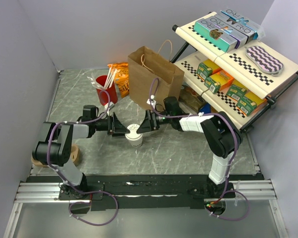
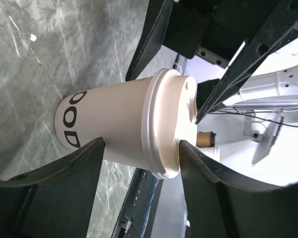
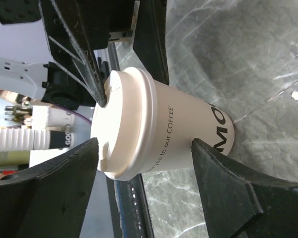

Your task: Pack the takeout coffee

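The takeout coffee [image 1: 134, 135], a small white paper cup with a white domed lid, stands upright on the marble table between both grippers. My left gripper [image 1: 121, 130] is open at the cup's left. In the left wrist view the cup [image 2: 119, 126] lies just beyond my left gripper [image 2: 140, 144]: one fingertip [image 2: 188, 151] touches the lid's rim, the other [image 2: 92, 148] is beside the cup wall. My right gripper [image 1: 144, 126] is open at the cup's right. In the right wrist view the cup [image 3: 164, 131] sits just past my right gripper [image 3: 143, 146].
An open brown paper bag [image 1: 154, 79] stands behind the cup. A red cup with white sticks [image 1: 106, 89] and an orange snack bag [image 1: 120, 77] are at the back left. A brown pulp carrier tray [image 1: 73, 154] lies by the left arm. A product rack [image 1: 238, 59] stands at the right.
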Available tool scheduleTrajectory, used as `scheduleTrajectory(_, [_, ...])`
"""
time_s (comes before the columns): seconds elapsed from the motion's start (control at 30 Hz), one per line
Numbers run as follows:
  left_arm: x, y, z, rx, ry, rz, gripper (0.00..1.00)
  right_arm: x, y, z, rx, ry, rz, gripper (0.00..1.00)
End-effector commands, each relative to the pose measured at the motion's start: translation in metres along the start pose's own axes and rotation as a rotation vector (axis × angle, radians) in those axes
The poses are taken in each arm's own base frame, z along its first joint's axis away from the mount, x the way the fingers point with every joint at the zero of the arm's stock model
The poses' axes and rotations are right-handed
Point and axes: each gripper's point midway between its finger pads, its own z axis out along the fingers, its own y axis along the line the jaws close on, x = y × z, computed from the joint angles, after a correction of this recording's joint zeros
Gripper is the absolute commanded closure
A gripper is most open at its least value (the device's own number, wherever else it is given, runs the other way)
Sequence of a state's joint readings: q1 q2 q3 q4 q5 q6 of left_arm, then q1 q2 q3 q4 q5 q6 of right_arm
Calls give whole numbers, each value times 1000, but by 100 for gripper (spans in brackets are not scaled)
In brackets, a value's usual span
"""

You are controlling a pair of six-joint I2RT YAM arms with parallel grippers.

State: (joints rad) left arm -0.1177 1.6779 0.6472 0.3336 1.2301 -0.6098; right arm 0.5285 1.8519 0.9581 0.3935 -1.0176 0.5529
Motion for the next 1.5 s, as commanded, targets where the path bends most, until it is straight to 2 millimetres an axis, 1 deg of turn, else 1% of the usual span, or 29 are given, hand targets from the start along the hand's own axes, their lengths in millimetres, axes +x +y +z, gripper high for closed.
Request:
scheduleTrajectory(0.0, [-7, -12, 3, -26, -54, 94, 32, -11, 16, -9, -77, -13, -13, 16])
scheduleTrajectory(0.03, [-7, -14, 4, -24, -55, 95, 31, -11, 17, -10, -87, -9, -6, 16])
scheduleTrajectory(0.07, [-8, -16, 3, -28, -62, 95, 31, -15, 18, -12, -90, -22, -2, 15])
scheduleTrajectory(0.17, [-11, -19, 2, -34, -76, 92, 30, -19, 17, -13, -85, -22, 9, 14])
scheduleTrajectory(0.27, [-15, -21, 3, -34, -95, 74, 30, -23, 10, -9, -54, -33, 14, 15])
scheduleTrajectory(0.3, [-17, -19, 3, -42, -97, 58, 30, -17, 2, -8, -22, -14, 55, 16])
scheduleTrajectory(0.37, [-20, -14, 5, -55, -100, 33, 31, -21, -3, -7, -1, -30, 62, 17])
scheduleTrajectory(0.4, [-21, -10, 5, -72, -104, 17, 31, -18, -8, -5, 16, -21, 89, 17])
scheduleTrajectory(0.43, [-20, -4, 7, -81, -100, 5, 31, -20, -10, -4, 28, -26, 92, 18])
scheduleTrajectory(0.47, [-22, -2, 7, -85, -100, 1, 31, -23, -12, -3, 34, -33, 100, 18])
scheduleTrajectory(0.5, [-23, 2, 8, -99, -102, -7, 32, -21, -14, -2, 40, -28, 111, 18])
scheduleTrajectory(0.53, [-18, 10, 9, -118, -85, -35, 33, -22, -15, -1, 52, -27, 116, 20])
scheduleTrajectory(0.6, [-20, 15, 10, -135, -78, -39, 34, -22, -21, 0, 83, -29, 114, 21])
scheduleTrajectory(0.63, [-16, 26, 10, -171, -69, -66, 34, -19, -23, 0, 96, -23, 129, 22])
scheduleTrajectory(0.73, [-13, 37, 10, -200, -60, -75, 35, -10, -35, 1, 134, -6, 166, 25])
scheduleTrajectory(0.87, [-11, 44, 10, -226, -53, -77, 35, 0, -44, 0, 165, 8, 185, 27])
scheduleTrajectory(0.93, [-12, 40, 9, -221, -55, -59, 35, -2, -37, -1, 138, 4, 165, 27])
scheduleTrajectory(0.97, [-11, 36, 9, -206, -52, -54, 35, -6, -33, -1, 124, -6, 141, 27])
scheduleTrajectory(1.0, [-15, 30, 9, -189, -62, -28, 33, -11, -25, -3, 106, -21, 113, 26])
scheduleTrajectory(1.03, [-19, 20, 7, -169, -73, -6, 32, -13, -18, -4, 82, -25, 103, 25])
scheduleTrajectory(1.07, [-19, 13, 7, -150, -74, 9, 31, -19, -8, -7, 64, -40, 72, 24])
scheduleTrajectory(1.2, [-29, -18, 0, -110, -99, 111, 29, -28, 13, -13, 29, -54, 1, 19])
scheduleTrajectory(1.23, [-29, -20, -1, -116, -97, 139, 29, -32, 16, -15, 30, -59, -33, 18])
scheduleTrajectory(1.27, [-34, -25, -2, -119, -100, 166, 28, -36, 23, -17, 24, -64, -59, 17])
scheduleTrajectory(1.3, [-38, -28, -4, -135, -107, 193, 28, -34, 25, -19, 29, -53, -54, 15])
scheduleTrajectory(1.33, [-34, -25, -6, -158, -89, 198, 28, -39, 27, -20, 33, -56, -87, 14])
scheduleTrajectory(1.37, [-38, -27, -6, -163, -89, 217, 28, -41, 30, -22, 38, -60, -102, 14])
scheduleTrajectory(1.4, [-38, -26, -8, -178, -84, 241, 27, -42, 31, -24, 45, -59, -110, 11])
scheduleTrajectory(1.47, [-35, -27, -10, -191, -69, 233, 27, -43, 34, -27, 59, -49, -142, 10])
